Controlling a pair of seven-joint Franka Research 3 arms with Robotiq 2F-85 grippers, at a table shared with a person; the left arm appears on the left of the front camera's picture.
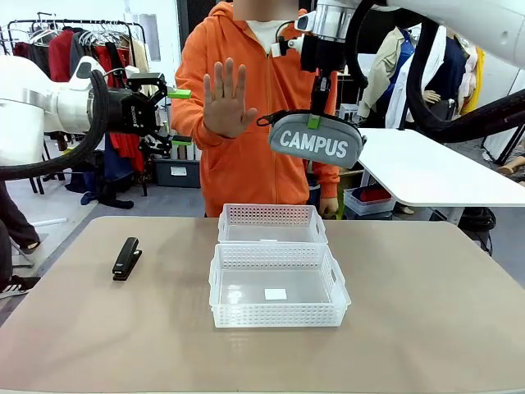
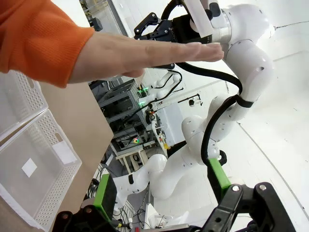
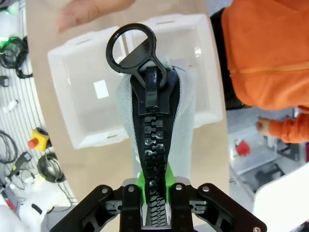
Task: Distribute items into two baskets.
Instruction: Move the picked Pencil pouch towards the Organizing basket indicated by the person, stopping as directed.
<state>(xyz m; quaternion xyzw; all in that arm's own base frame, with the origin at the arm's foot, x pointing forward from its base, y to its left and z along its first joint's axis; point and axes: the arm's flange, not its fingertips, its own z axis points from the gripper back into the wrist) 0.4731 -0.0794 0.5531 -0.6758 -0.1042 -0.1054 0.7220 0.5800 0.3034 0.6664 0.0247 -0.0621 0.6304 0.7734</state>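
R hand (image 1: 314, 121) clamped on zip ridge of pouch (image 1: 318, 144), high above baskets (image 1: 279, 314); looks soft, light, saggy, so top seam's prob. best grip; L hand (image 1: 179, 93) jaws apart.

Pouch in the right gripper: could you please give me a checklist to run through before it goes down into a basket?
1. Grip: right gripper shut on the pouch, at its zip edge: ok.
2. Aim: right wrist view looks down past it onto near basket and far basket: ok.
3. Room: near basket holds just a label: ok.
4. Path: person's hand raised beside the pouch, palm towards the robot, perhaps a stop sign: not ok.
5. Left gripper open, up at the left, off the baskets: ok.
6. Stapler lies on the table, left of the baskets: ok.
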